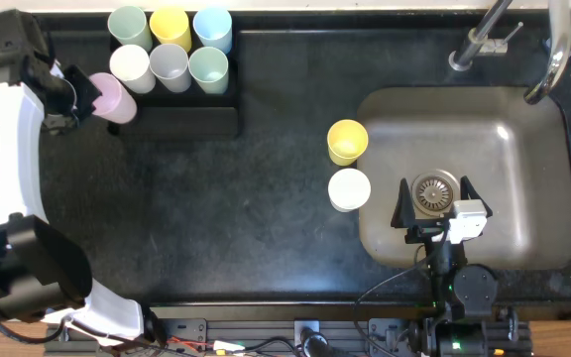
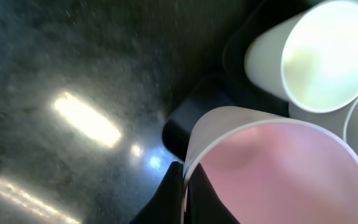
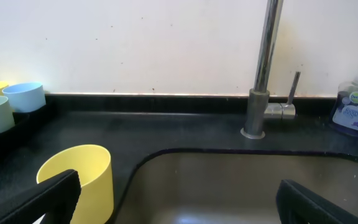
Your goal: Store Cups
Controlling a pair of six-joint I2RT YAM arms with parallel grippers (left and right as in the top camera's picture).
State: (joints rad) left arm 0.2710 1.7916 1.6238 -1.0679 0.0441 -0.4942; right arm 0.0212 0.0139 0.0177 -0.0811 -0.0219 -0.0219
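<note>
Beside the left end of the black tray (image 1: 196, 124), the left gripper (image 1: 85, 94) clamps the tilted pink cup (image 1: 115, 97), which wants righting over a free slot, clear of the neighbouring white cup (image 1: 132, 67), before lowering; the right gripper (image 1: 433, 188) hangs spread above the sink (image 1: 523, 149).

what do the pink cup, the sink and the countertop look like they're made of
The pink cup looks like matte plastic: light glows through its thin wall. The sink seems stainless steel, with a brushed grey sheen. The countertop is dark speckled stone or laminate, polished, showing bright reflections.
</note>
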